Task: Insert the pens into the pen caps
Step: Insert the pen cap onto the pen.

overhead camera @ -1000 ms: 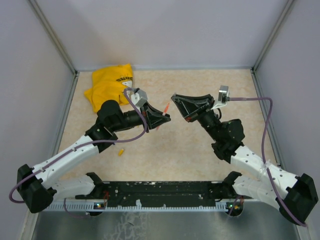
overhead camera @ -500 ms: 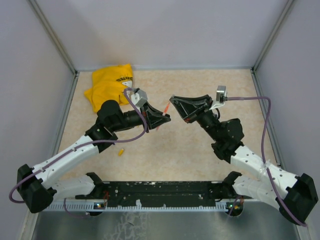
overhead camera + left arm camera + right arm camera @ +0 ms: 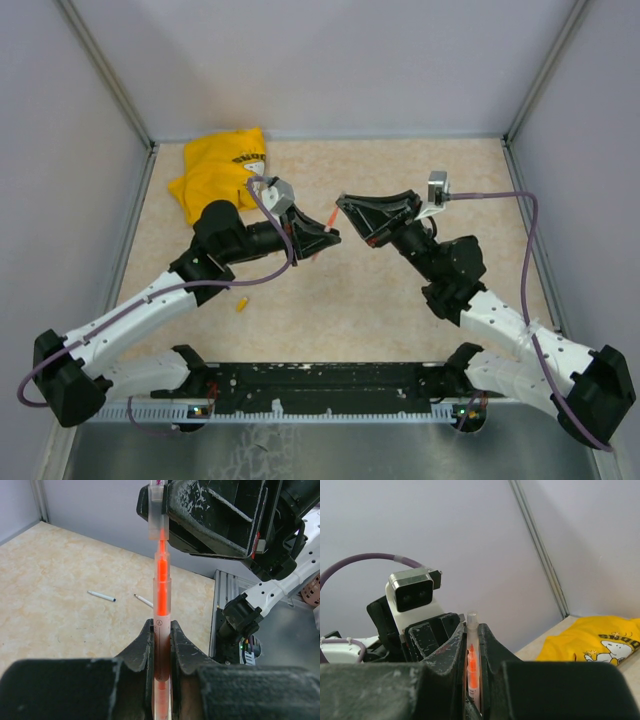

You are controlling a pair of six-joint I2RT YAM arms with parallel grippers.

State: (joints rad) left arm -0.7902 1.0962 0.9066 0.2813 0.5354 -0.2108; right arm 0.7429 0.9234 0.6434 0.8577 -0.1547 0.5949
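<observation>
Above the middle of the table (image 3: 400, 180), the left gripper (image 3: 325, 238) and the right gripper (image 3: 345, 203) meet nose to nose, an orange-red pen (image 3: 332, 215) spanning the short gap between them. In the left wrist view the left gripper's fingers (image 3: 142, 645) are closed tight on the pen's lower barrel. The pen stands straight up out of the narrow slot between them, most of its length beyond the fingertips. Its thin front end enters the mouth of a clear cap (image 3: 156, 507) held at the tip of the right gripper. How deep it sits cannot be told. The right wrist view shows that gripper's fingers (image 3: 492, 650) pinched on the cap, orange glowing through the plastic in the slit between them.

On the table behind lie two white pens (image 3: 101, 596) near each other but apart. A yellow cap (image 3: 241, 303) rests alone beside the left arm, and a yellow cloth (image 3: 220, 170) is crumpled in the far left corner.
</observation>
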